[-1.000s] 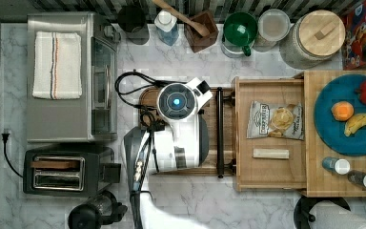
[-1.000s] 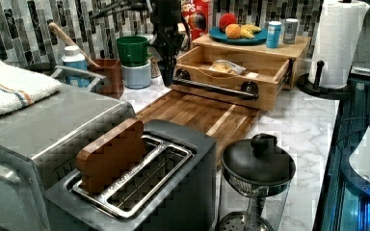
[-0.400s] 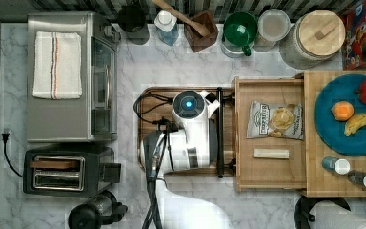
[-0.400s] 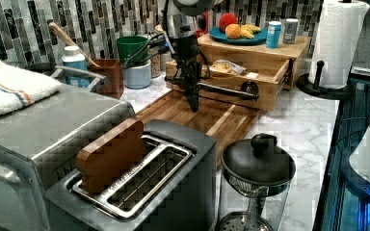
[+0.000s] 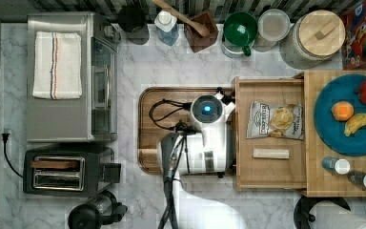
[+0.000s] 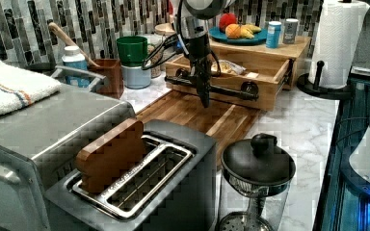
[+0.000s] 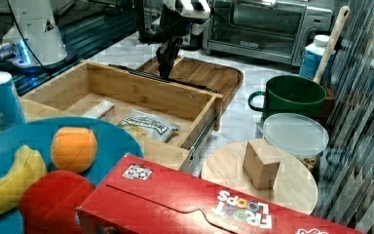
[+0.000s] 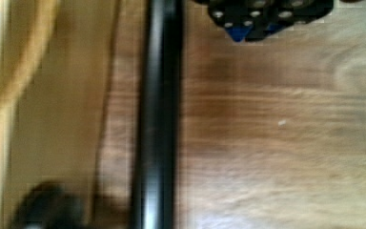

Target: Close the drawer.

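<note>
Drawer (image 5: 271,171) open, claw (image 6: 205,98) hanging just in front of its black handle bar (image 6: 221,89).
Claw tips low over dark board (image 6: 212,118); finger spread can't tell, arm body hides them in top view, wrist view blurry w/ bar (image 8: 157,114) alongside. Behind bar: chip bag (image 5: 274,120) & pale block (image 5: 270,153) in drawer.

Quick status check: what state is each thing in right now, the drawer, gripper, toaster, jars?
drawer: pulled open, chip bag and a small wooden block lying inside
gripper: hanging just in front of the drawer's black handle bar
toaster: wooden slice standing in one slot
round jar: wooden lid on
</note>
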